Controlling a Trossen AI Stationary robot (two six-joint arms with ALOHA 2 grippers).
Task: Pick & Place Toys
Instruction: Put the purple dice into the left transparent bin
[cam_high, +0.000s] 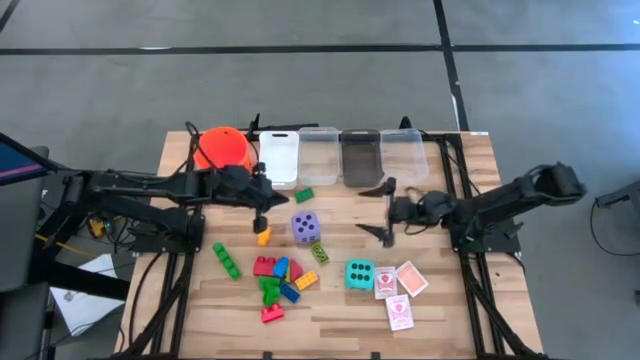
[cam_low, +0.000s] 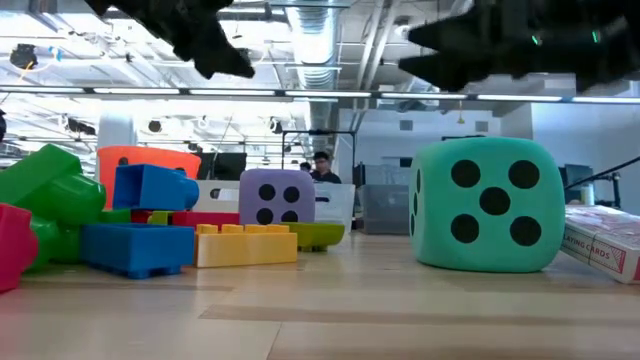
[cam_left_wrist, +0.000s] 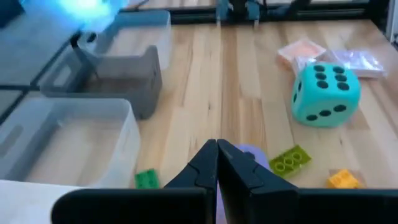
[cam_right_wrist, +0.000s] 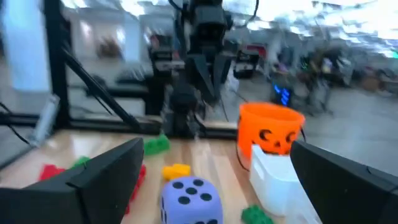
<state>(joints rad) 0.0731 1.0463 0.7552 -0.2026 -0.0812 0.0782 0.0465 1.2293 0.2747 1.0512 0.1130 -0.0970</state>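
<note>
Two dice, purple die (cam_high: 306, 227) between left pincer (cam_high: 262, 211), right pincer (cam_high: 386, 212)

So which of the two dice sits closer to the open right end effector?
The purple die, just past the open right end effector toward the table's middle. The teal die lies farther off, beside the playing cards.

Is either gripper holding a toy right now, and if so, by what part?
Nothing is held. The left gripper is shut on nothing, above the table near the purple die. The right gripper is open and empty.
</note>
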